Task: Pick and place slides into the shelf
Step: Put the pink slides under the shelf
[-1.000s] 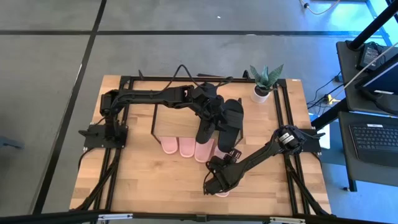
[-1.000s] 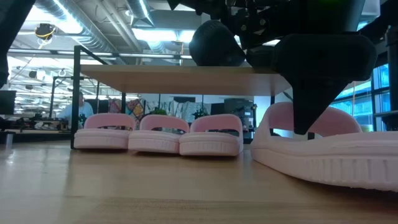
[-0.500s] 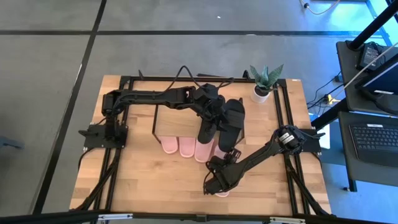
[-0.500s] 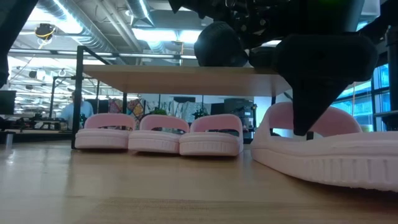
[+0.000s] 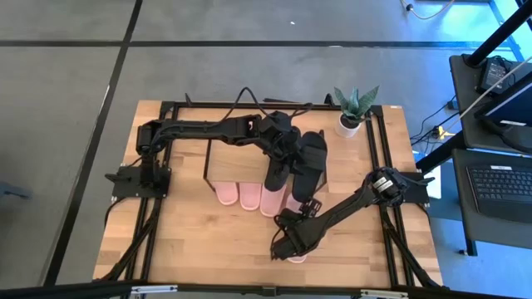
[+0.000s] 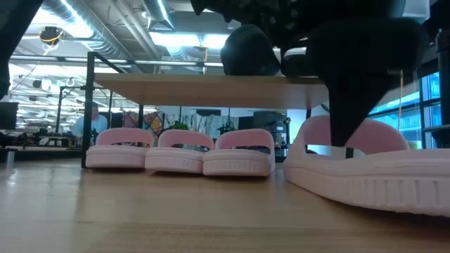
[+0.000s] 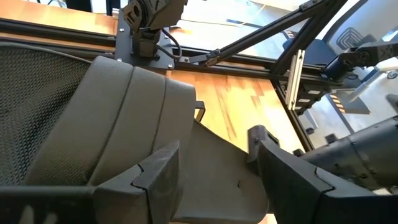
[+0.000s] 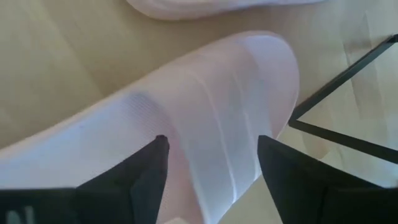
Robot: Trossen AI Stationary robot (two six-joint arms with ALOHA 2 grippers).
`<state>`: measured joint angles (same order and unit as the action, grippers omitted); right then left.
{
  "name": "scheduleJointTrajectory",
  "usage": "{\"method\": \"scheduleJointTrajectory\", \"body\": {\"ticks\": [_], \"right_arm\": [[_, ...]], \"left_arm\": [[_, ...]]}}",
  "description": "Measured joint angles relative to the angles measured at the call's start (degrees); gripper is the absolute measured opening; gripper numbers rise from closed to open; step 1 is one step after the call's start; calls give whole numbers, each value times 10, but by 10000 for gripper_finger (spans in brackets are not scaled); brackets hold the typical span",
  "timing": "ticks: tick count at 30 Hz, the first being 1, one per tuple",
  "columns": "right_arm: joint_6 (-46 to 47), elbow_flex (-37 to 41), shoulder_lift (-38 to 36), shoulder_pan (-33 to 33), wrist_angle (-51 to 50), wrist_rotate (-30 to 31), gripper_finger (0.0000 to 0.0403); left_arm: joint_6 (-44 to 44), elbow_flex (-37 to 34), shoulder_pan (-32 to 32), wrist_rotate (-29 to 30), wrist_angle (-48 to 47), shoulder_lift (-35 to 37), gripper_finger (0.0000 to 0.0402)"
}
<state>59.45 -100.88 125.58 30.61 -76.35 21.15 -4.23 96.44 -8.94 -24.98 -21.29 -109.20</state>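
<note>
The right claw [image 5: 290, 246] hangs low over the near part of the light wooden desk [image 5: 191, 241], its two dark fingers [image 8: 147, 174] spread wide to either side of the broad strap of a light pink open-toe slide sandal [image 8: 205, 124] that lies flat on the boards; the strap sits between the fingers and nothing is gripped. A good pick here calls for the claw to settle squarely over the middle of that strap, fingers straddling it evenly, before it closes, since a bite near one edge would probably let the soft slide twist or droop on the way up. The carry should then stay low and level, because the free spot appears to be just right of the three pink slides [image 6: 179, 151] already lined up under the low wood-topped shelf with thin black wire legs [image 6: 204, 90], near a wire leg. The left claw [image 5: 288, 152] is over the shelf top at the matte black slides [image 5: 311, 162]; its fingers [image 7: 155, 180] stand part open beside the grey-looking strap of a black slide [image 7: 118, 118], with no clear grip on it.
</note>
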Motion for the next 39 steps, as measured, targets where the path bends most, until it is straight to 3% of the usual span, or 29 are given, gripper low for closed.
{"method": "scheduleJointTrajectory", "body": {"ticks": [23, 30, 39], "right_arm": [[22, -175, 1, 45, -108, -5, 244], [50, -195, -4, 81, -136, -48, 244], [200, -189, -7, 146, -137, -60, 244]], "left_arm": [[-2, -1, -3, 2, 0, -1, 205], [-8, -1, -6, -1, 0, -1, 205], [-28, -1, -6, 24, 10, -1, 205]]}}
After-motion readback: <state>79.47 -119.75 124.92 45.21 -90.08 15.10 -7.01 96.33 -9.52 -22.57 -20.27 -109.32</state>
